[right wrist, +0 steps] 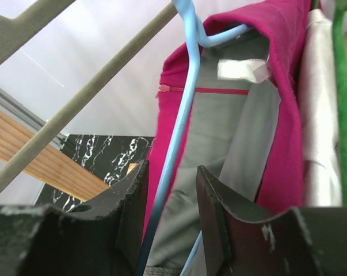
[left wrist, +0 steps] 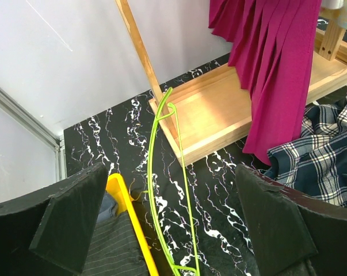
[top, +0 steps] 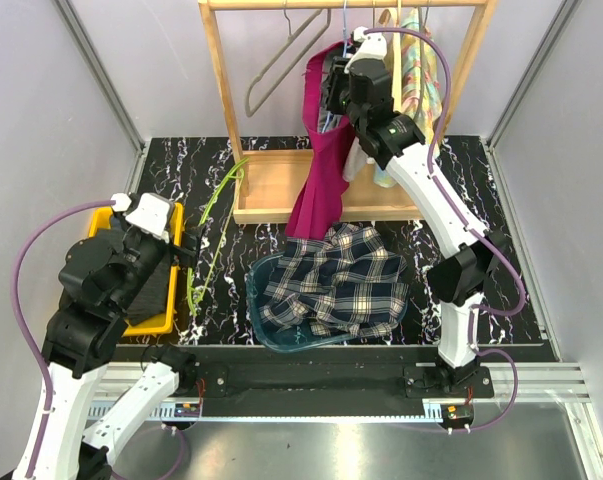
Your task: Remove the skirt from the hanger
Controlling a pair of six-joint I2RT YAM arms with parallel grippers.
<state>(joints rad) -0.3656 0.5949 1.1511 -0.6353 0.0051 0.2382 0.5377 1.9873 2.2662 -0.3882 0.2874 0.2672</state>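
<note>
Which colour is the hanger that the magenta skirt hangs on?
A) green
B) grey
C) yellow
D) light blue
D: in the right wrist view the light blue hanger has its arm tucked inside the waistband of the skirt, and its stem passes between the fingers of the right gripper.

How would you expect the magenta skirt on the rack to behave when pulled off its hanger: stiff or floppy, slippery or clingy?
Probably floppy: the skirt hangs in soft, loose pleats. Its grey lining looks smooth, so it may slide easily off the blue hanger. Likely light, as the thin hanger holds it without visibly bending.
</note>
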